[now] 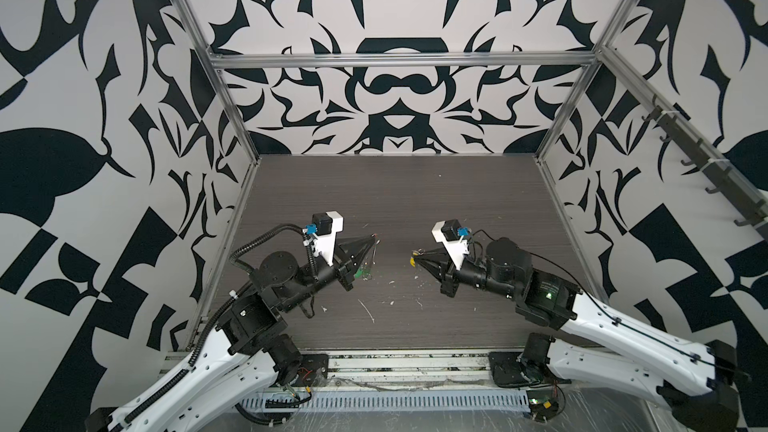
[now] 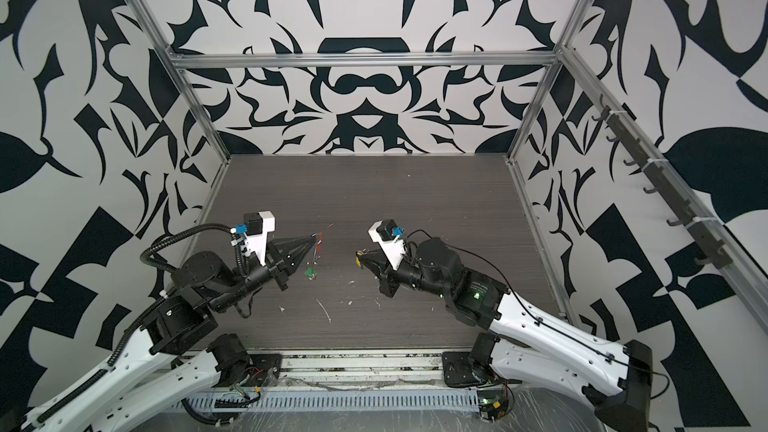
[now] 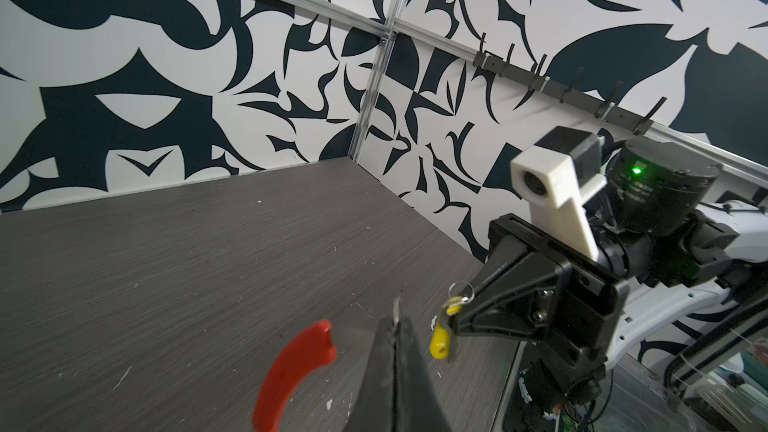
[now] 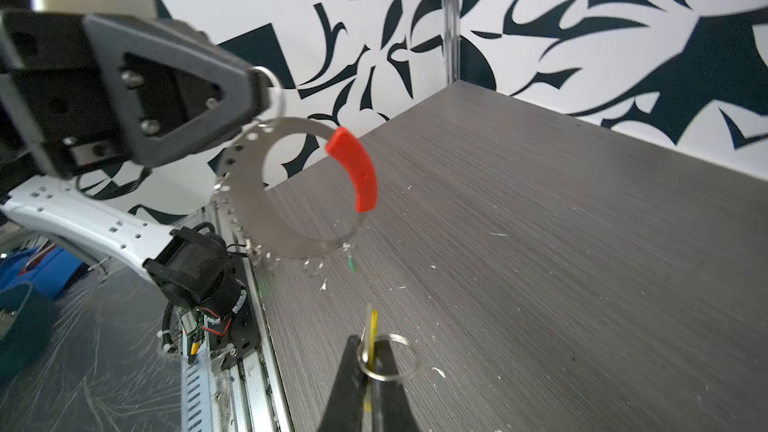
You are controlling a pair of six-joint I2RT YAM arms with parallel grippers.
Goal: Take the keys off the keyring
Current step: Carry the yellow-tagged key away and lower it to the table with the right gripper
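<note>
Holding the keyring [image 4: 266, 201] aloft, left hand [image 4: 259, 93] is clamped on its top. Right hand [image 3: 459, 317] grips the yellow key [image 3: 439, 340], well apart; green key [image 2: 309, 272] dangles off the ring above the counter [image 1: 415, 201].

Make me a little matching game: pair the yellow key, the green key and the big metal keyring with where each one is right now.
Things:
1. yellow key
2. green key
3. keyring

Places:
a. hangs in the air from the left claw
b. pinched in the right claw, off the keyring
c. dangles at the keyring's lowest part

Pairs: 1-b; 2-c; 3-a
</note>
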